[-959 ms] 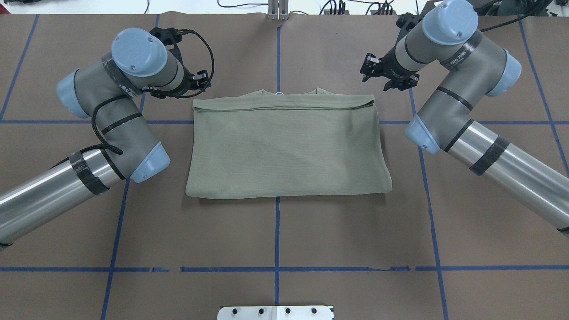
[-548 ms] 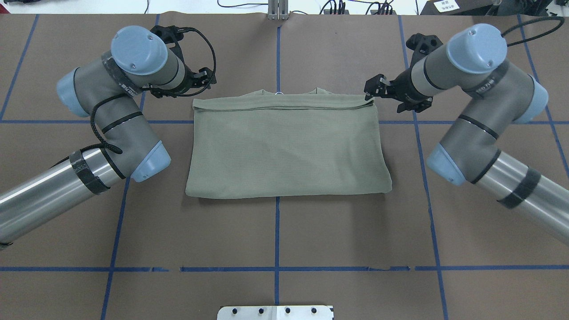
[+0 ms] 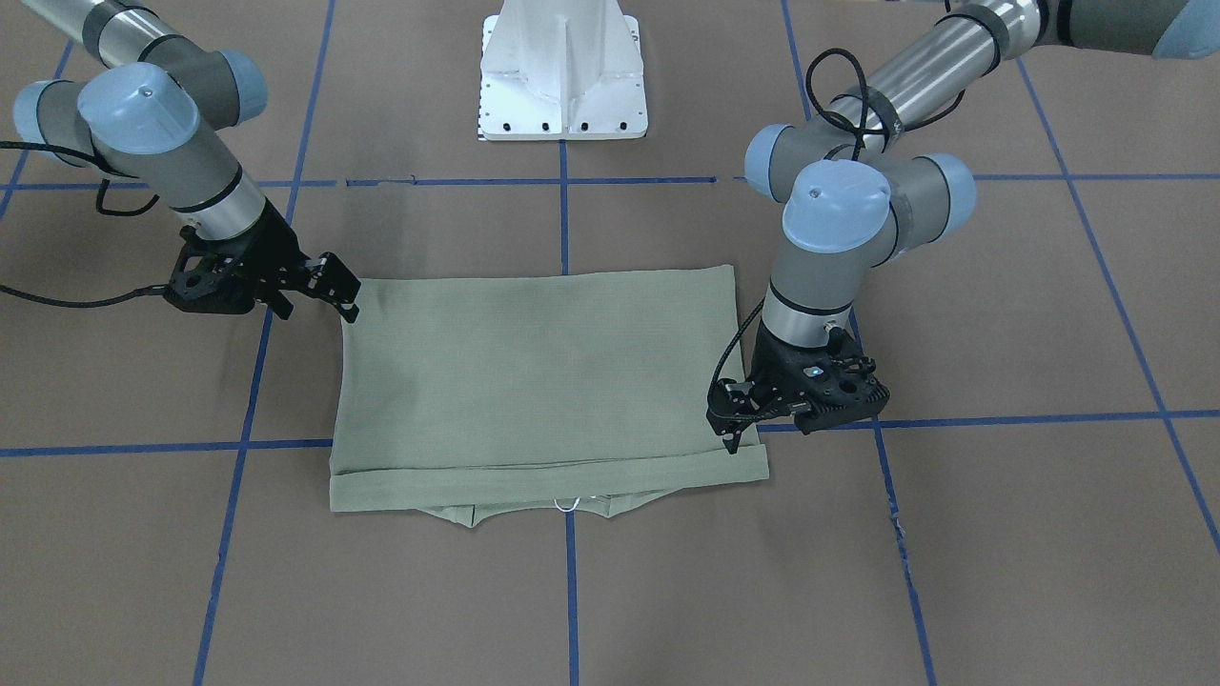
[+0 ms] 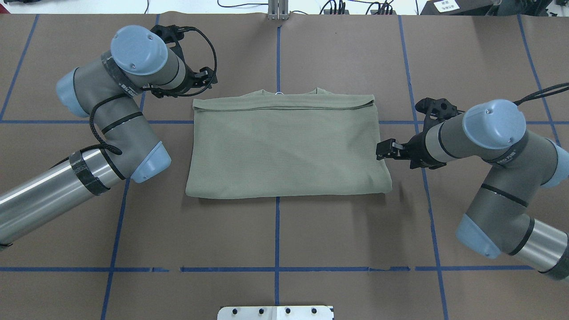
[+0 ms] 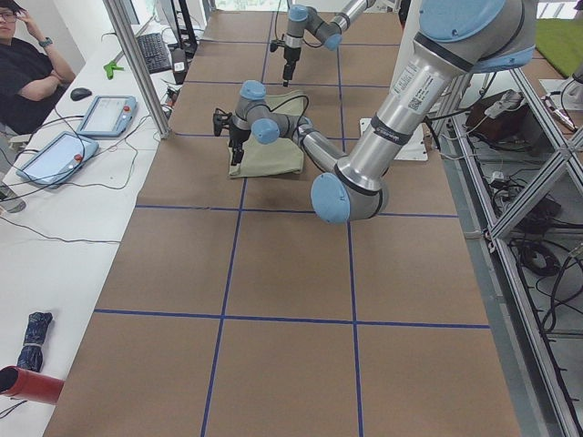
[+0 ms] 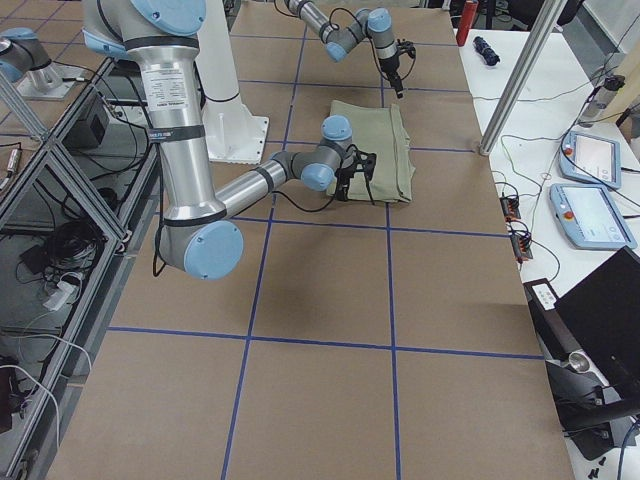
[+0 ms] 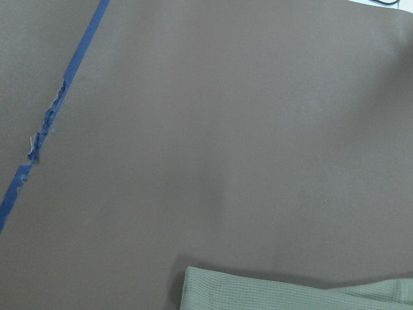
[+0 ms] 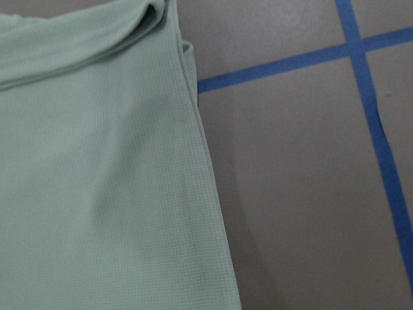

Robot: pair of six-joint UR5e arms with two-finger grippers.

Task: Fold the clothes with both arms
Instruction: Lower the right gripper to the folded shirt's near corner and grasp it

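The olive-green shirt (image 4: 284, 146) lies folded into a flat rectangle at the table's middle, collar and a small white tag loop (image 4: 279, 93) at the far edge. It also shows in the front view (image 3: 534, 372). My left gripper (image 4: 212, 79) hovers low just off the shirt's far left corner, looks open and holds nothing; in the front view (image 3: 726, 429) its tips point down at that corner. My right gripper (image 4: 380, 150) is at the middle of the shirt's right edge, open and empty. The right wrist view shows that shirt edge (image 8: 97, 181); the left wrist view shows a corner (image 7: 290, 294).
The table is brown paper with blue tape grid lines (image 4: 277, 231). The white pedestal base (image 3: 562, 76) stands at the robot's side. A side bench with tablets (image 5: 105, 114) and a seated operator (image 5: 27, 64) lies beyond the table's far edge.
My right arm swung from above the shirt's far right corner back toward the robot, down along the right edge to its middle. My left arm has barely moved.
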